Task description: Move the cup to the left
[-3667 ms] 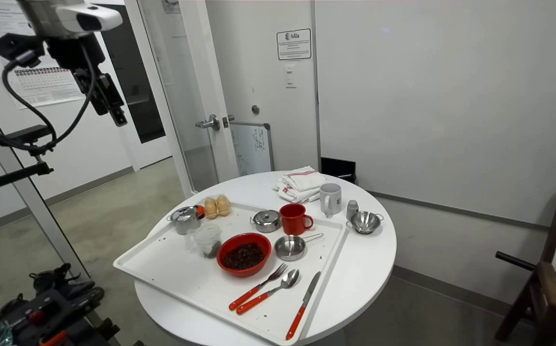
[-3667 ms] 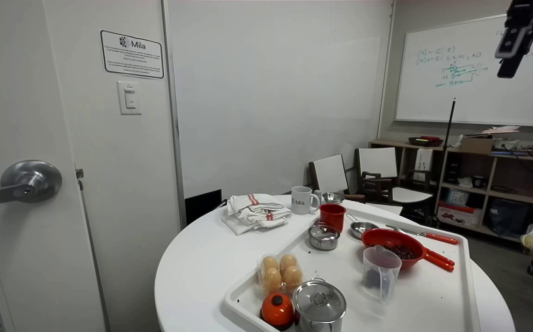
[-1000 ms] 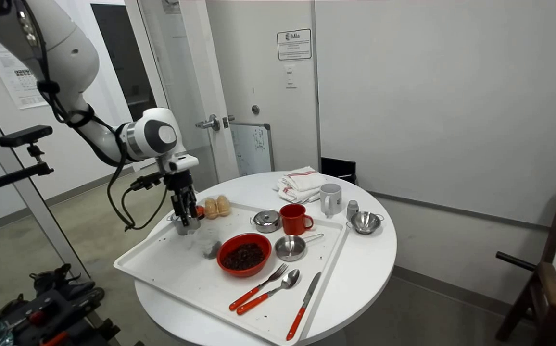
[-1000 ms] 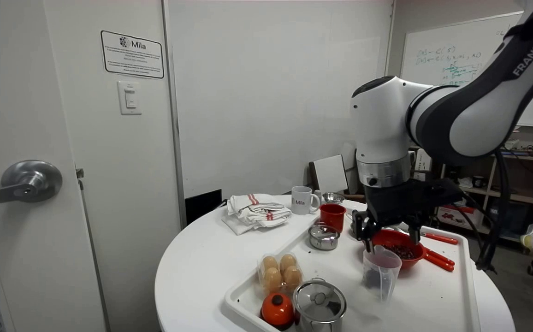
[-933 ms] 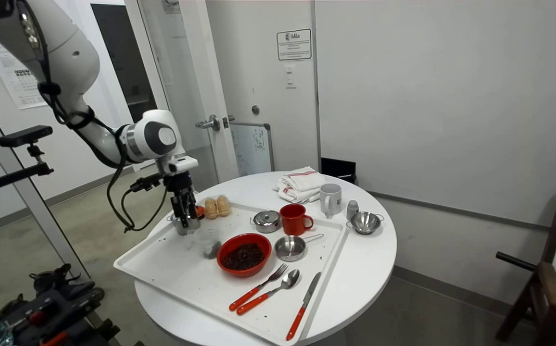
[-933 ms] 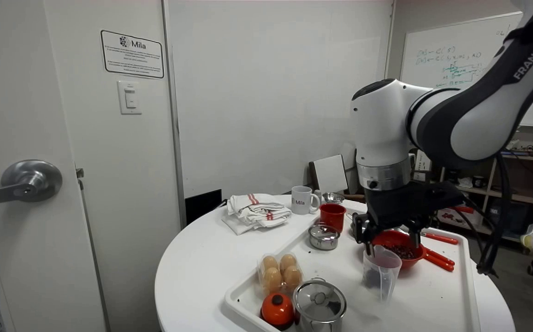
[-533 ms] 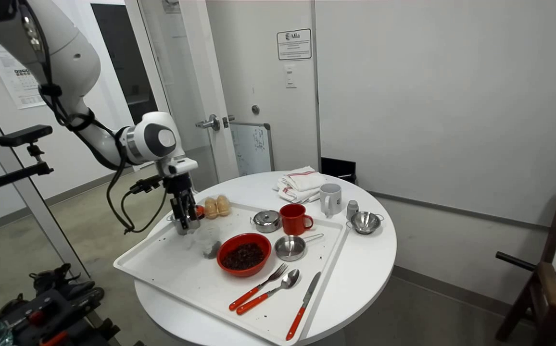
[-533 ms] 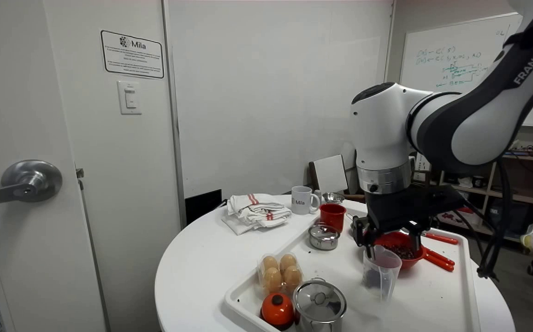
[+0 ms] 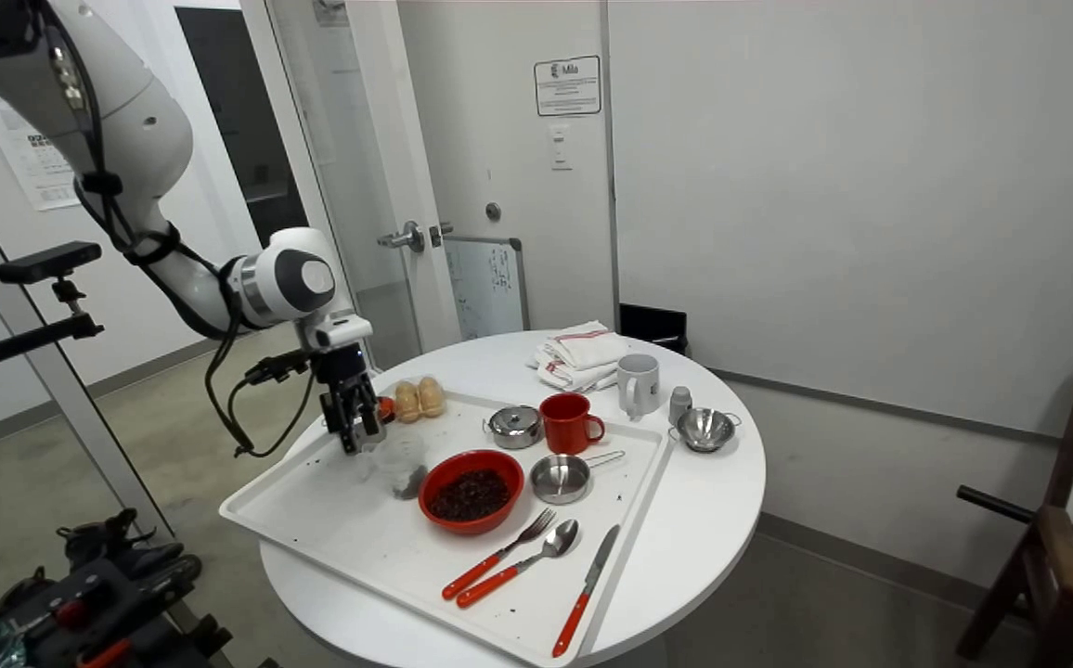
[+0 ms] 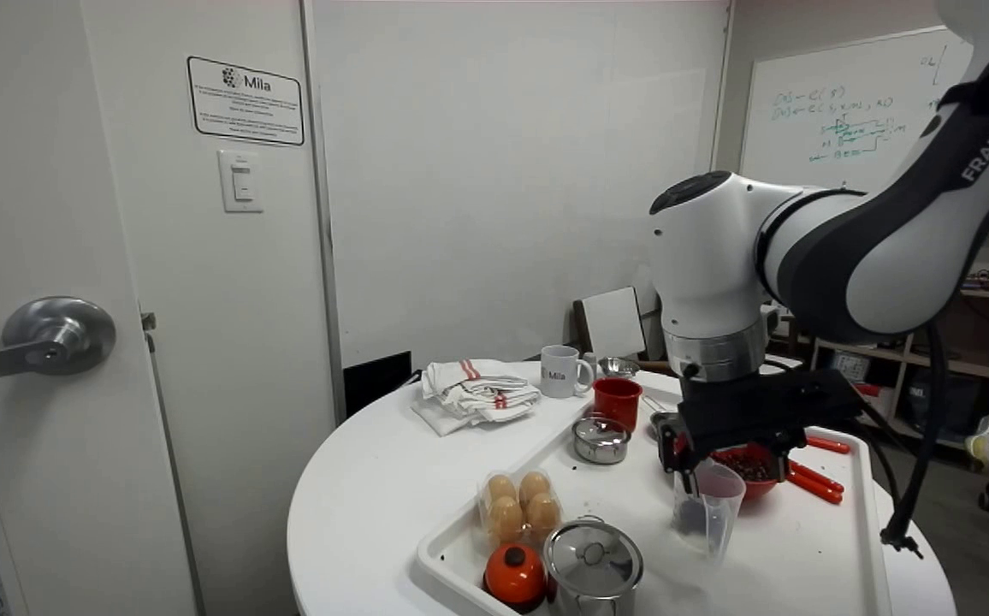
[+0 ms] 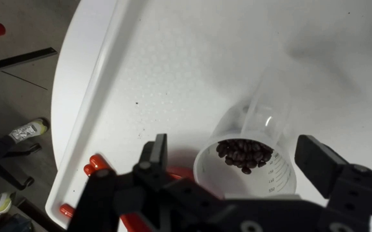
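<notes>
The table (image 9: 694,520) holds four eggs (image 10: 506,518), two mugs (image 9: 564,427), one clear cup (image 10: 711,513) and three cutlery pieces (image 9: 492,585).

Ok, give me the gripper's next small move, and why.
Perhaps nudge the gripper toward the wrist view's right: its jaws stand open, but the clear cup appears close to the jaw on that side, with more room opposite.

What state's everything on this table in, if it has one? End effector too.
End effector: open
Measuring cup: upright, dark beans inside
Red bowl: holding dark contents
Large steel pot: lidded
Small steel pot: lidded
Steel saucepan: uncovered
Two-handled steel bowl: uncovered
Red mug: upright
Mila mug: upright
Towels: folded, stacked
Eggs: seemingly whole
</notes>
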Tool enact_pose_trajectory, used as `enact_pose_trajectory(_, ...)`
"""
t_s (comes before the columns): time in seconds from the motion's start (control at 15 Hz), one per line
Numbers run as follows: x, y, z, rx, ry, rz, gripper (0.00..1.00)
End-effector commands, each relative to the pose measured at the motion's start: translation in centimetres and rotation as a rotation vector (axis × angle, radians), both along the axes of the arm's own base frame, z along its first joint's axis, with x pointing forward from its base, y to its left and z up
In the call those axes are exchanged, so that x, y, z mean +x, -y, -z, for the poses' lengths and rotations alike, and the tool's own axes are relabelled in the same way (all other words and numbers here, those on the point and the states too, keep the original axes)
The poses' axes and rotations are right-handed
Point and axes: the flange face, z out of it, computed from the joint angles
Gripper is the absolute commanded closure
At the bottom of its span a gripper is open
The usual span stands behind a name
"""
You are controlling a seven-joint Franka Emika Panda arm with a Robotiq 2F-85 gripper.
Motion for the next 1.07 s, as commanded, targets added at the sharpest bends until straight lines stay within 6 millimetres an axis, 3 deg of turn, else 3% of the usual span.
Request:
enact_pose_trajectory(0.0,0.6,-1.0,1.1,-0.013,0.040,0.031,0.00)
enact_pose_trajectory(0.33,1.1,-1.5,2.7,-0.012,0.051,-0.006,0.10)
enact_pose_trajectory(0.47,1.1,-1.3,3.5,-0.012,0.035,-0.007,0.21)
enact_pose_trajectory(0.53,1.1,-1.2,3.8,-0.009,0.027,-0.007,0.37)
enact_pose_trajectory(0.93,1.1,-1.0,5.2,-0.006,0.000,-0.006,0.84)
enact_pose_trajectory(1.0,1.1,-0.9,5.2,0.001,-0.012,-0.009,0.45)
